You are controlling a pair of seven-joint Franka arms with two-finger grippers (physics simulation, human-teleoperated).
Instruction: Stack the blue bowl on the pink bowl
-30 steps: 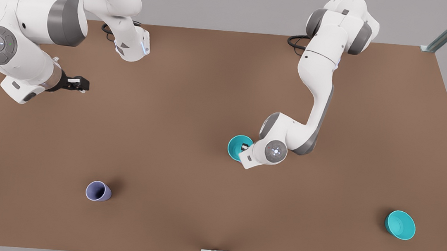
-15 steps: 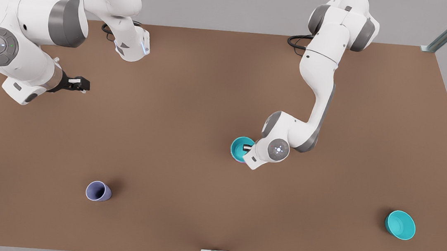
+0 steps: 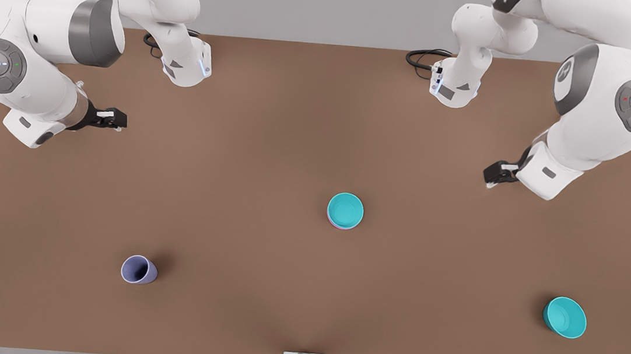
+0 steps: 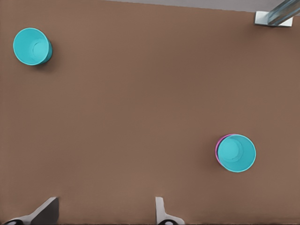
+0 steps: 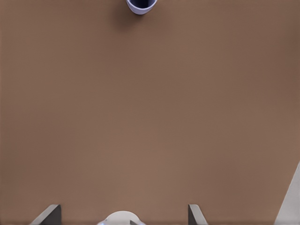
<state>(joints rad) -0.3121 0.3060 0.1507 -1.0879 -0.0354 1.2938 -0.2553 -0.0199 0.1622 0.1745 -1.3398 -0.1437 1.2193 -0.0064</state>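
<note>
Blue bowl [image 3: 345,209]: nested in pink bowl [image 3: 336,224], mid-table.
Left gripper [image 3: 497,175]: spread apart, empty, well clear of the blue bowl.
Right gripper [image 3: 112,118]: spread apart, empty, waiting well clear of the blue bowl.

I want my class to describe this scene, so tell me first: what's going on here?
The blue bowl sits nested in the pink bowl near the middle of the table, with just a pink edge peeking out beneath it. Nothing is being held. The left gripper, at the front view's right, and the right gripper, at the front view's left, both hang open, well away from the stack. A lavender cup and another teal bowl stand apart, untouched.
</note>
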